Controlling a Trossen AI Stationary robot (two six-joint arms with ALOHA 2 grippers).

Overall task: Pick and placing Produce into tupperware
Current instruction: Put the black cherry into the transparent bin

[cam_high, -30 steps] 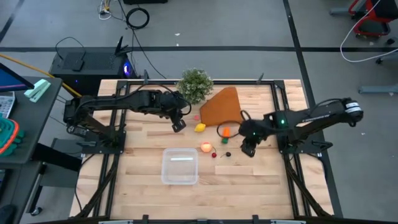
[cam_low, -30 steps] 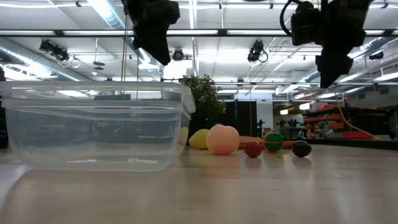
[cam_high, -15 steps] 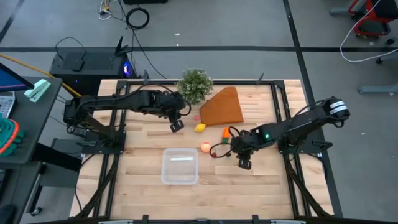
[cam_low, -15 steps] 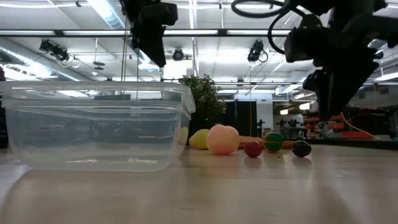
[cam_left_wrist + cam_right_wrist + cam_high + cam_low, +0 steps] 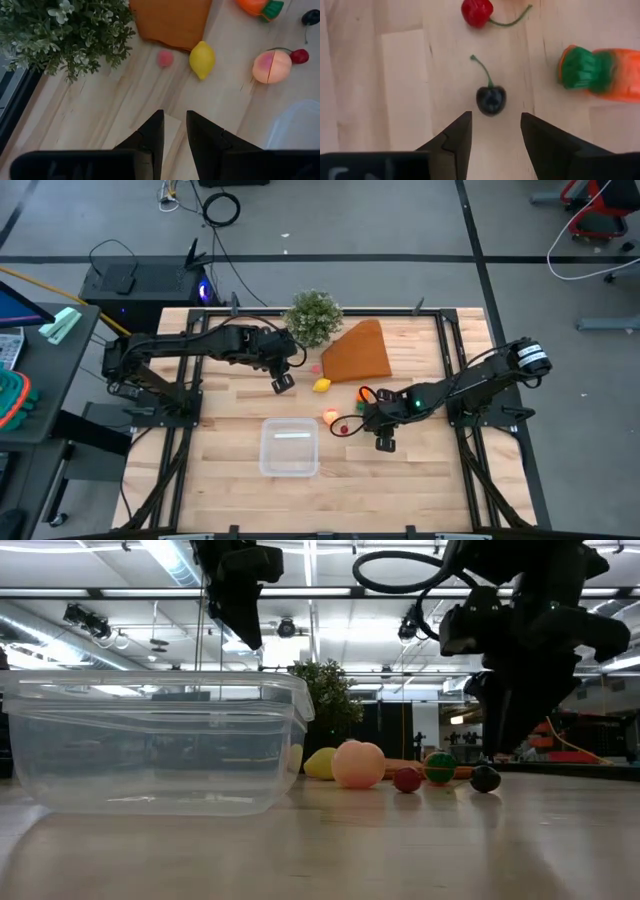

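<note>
The clear tupperware [image 5: 290, 448] [image 5: 150, 745] sits flat near the table's near edge. To its far right lie the produce: yellow lemon [image 5: 321, 385] [image 5: 202, 59], peach ball [image 5: 331, 416] [image 5: 271, 66], red cherry [image 5: 476, 11], dark cherry [image 5: 491, 100] [image 5: 485, 779] and carrot [image 5: 600, 74] [image 5: 363, 392]. My right gripper [image 5: 495, 131] [image 5: 378, 434] is open, low over the dark cherry, which lies just ahead of its two fingertips, untouched. My left gripper [image 5: 175, 131] [image 5: 283, 383] hovers narrowly open above bare wood left of the lemon.
A bushy green plant [image 5: 314, 316] and a big orange-brown wedge [image 5: 357, 352] stand at the far side behind the produce. A small pink ball [image 5: 165, 58] lies by the wedge. Bare wood shows to the tupperware's left and right.
My right gripper has swung toward the table's left and near edge and come down, from beyond the produce's right side to just above the dark cherry. The produce and the tupperware have stayed where they were.
</note>
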